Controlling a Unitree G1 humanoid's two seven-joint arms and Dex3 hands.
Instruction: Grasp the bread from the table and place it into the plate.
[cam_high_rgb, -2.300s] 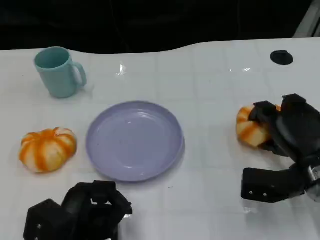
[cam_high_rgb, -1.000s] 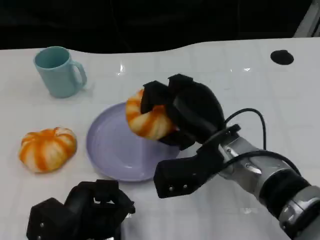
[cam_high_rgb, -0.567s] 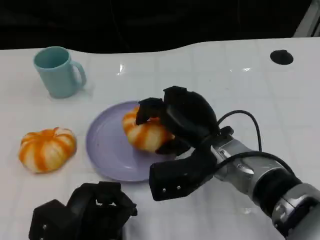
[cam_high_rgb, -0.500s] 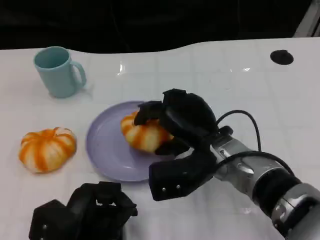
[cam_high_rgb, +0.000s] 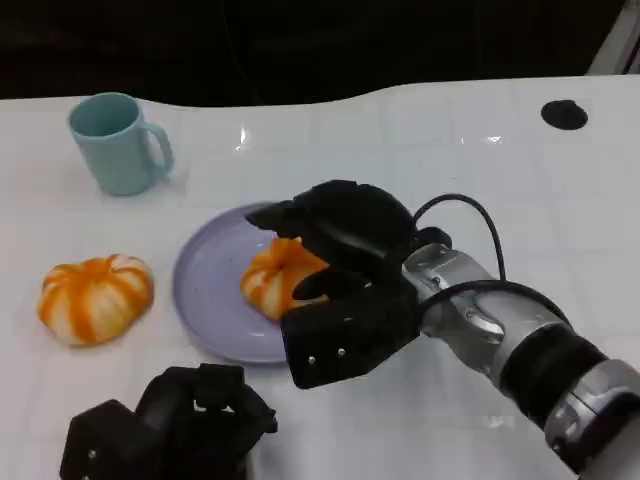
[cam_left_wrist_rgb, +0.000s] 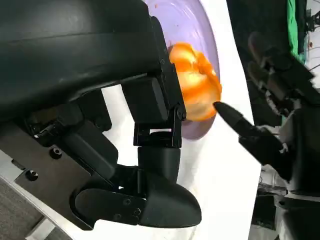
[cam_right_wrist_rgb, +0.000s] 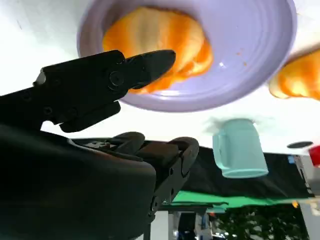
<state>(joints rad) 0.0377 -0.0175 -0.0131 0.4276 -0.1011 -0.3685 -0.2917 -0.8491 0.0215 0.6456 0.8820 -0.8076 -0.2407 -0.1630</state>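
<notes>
Head view: right hand (cam_high_rgb: 335, 240) over the purple plate (cam_high_rgb: 205, 290), fingers spread and arched above the bread (cam_high_rgb: 275, 283), not closed on it. Bread resting on the plate just under those fingers: round, lobed, orange with pale stripes. A second, like bread (cam_high_rgb: 95, 298) on the table beyond the plate's far side from the right hand. Teal mug (cam_high_rgb: 118, 143) well apart, past the fingertips. Left hand (cam_high_rgb: 165, 430) held above the table, near the plate's edge, fingers curled in on nothing.

Left wrist view: left hand's black fingers (cam_left_wrist_rgb: 150, 107) folded in close, nothing between them. Just beyond them, the bread (cam_left_wrist_rgb: 197, 92) on the plate (cam_left_wrist_rgb: 192, 20), with a finger (cam_left_wrist_rgb: 235, 120) of the right hand by its side; contact cannot be told.

Right wrist view: from behind the right hand, one finger (cam_right_wrist_rgb: 125, 72) stretched across the bread (cam_right_wrist_rgb: 165, 37), the plate's rim (cam_right_wrist_rgb: 240, 85) beyond. Here also the mug (cam_right_wrist_rgb: 240, 155) and an edge of the second bread (cam_right_wrist_rgb: 300, 75) past the plate.
</notes>
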